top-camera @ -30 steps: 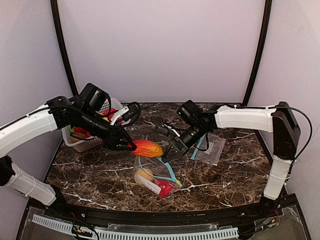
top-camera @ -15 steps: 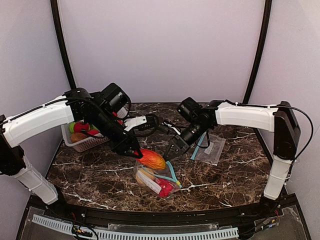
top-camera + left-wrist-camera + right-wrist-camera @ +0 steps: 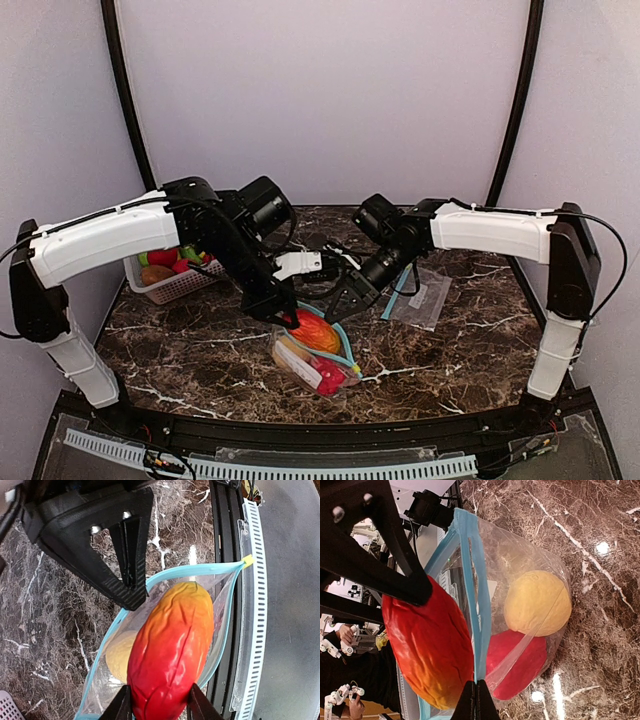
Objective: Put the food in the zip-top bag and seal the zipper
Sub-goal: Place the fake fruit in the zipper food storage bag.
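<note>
The zip-top bag (image 3: 345, 352), clear with a blue zipper rim, lies mid-table with its mouth held wide. My left gripper (image 3: 291, 318) (image 3: 155, 706) is shut on a piece of food, a long red-orange toy fruit (image 3: 318, 331) (image 3: 172, 640) (image 3: 427, 650). The fruit's tip sits in the bag's mouth (image 3: 200, 569). My right gripper (image 3: 336, 304) (image 3: 477, 700) is shut on the blue zipper rim (image 3: 470, 555) and lifts it. Inside the bag lie a round yellow fruit (image 3: 537, 602) (image 3: 117, 652) and a red piece (image 3: 517, 662) (image 3: 328, 377).
A white lattice basket (image 3: 178, 288) with more toy food stands at the back left, behind my left arm. A second flat clear bag (image 3: 420, 297) lies right of my right gripper. A black rail with a white slotted strip (image 3: 252, 605) borders the table's near edge.
My left arm has swung right and down from beside the basket, carrying the red-orange fruit to the bag's mouth. The right gripper has kept its hold on the rim.
</note>
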